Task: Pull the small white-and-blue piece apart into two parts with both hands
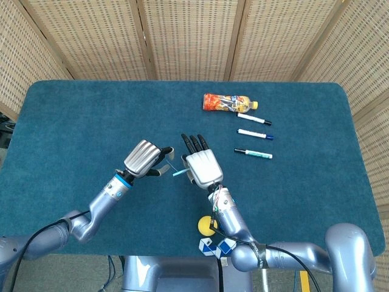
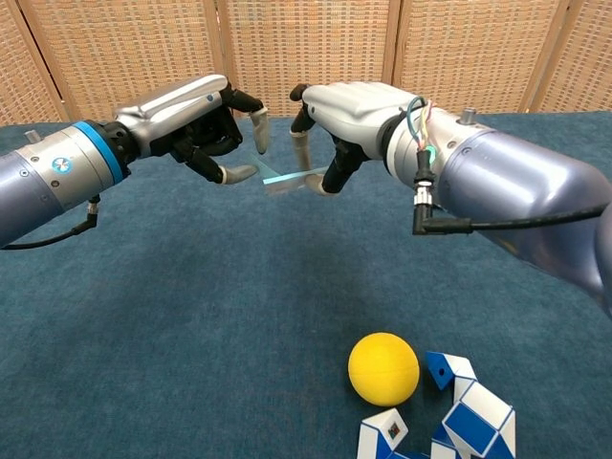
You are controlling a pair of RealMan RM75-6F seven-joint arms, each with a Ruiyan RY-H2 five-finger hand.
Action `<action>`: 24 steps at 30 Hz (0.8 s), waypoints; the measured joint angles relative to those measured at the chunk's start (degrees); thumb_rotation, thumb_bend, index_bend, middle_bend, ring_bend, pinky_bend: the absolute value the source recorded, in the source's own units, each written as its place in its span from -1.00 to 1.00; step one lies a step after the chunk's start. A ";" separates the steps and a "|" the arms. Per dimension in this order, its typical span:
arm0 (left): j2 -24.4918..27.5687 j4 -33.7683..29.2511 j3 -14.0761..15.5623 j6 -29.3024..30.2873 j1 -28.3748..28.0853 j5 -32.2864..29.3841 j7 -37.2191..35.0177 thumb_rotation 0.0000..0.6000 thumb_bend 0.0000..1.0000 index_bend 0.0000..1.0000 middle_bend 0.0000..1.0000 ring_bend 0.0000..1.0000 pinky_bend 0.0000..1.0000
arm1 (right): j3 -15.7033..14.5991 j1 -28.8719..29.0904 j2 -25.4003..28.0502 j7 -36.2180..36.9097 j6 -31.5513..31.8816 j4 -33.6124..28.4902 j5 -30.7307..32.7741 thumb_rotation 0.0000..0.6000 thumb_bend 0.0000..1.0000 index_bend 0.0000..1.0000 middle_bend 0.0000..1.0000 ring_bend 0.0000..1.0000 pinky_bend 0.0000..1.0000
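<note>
The small white-and-blue piece (image 2: 292, 180) (image 1: 177, 172) is a thin light-blue strip held in the air above the blue table cloth. My right hand (image 2: 349, 110) (image 1: 202, 167) pinches its right end between thumb and a finger. My left hand (image 2: 196, 115) (image 1: 144, 158) is right beside the strip's left end. Its thumb and a curled finger stand on either side of that end, with a small gap still showing between them. How the piece's two parts join is too small to make out.
A yellow ball (image 2: 383, 368) (image 1: 206, 225) and a blue-and-white folding puzzle (image 2: 459, 411) (image 1: 217, 246) lie at the near table edge. At the far right lie an orange bottle (image 1: 228, 102) and three markers (image 1: 255, 134).
</note>
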 measured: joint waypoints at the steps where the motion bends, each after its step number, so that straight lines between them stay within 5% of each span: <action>1: -0.01 -0.03 0.02 -0.17 -0.03 -0.23 0.16 1.00 -0.33 0.02 0.89 0.93 0.88 | 0.00 0.02 0.03 0.00 0.01 -0.02 0.05 1.00 0.14 0.21 -1.00 -1.00 -1.00; 24: -1.03 -0.17 -0.24 -0.44 -0.74 -3.11 1.93 1.00 -0.06 0.33 0.89 0.93 0.88 | -0.28 0.43 0.51 0.18 0.32 -0.01 0.49 1.00 0.24 0.21 -1.00 -1.00 -1.00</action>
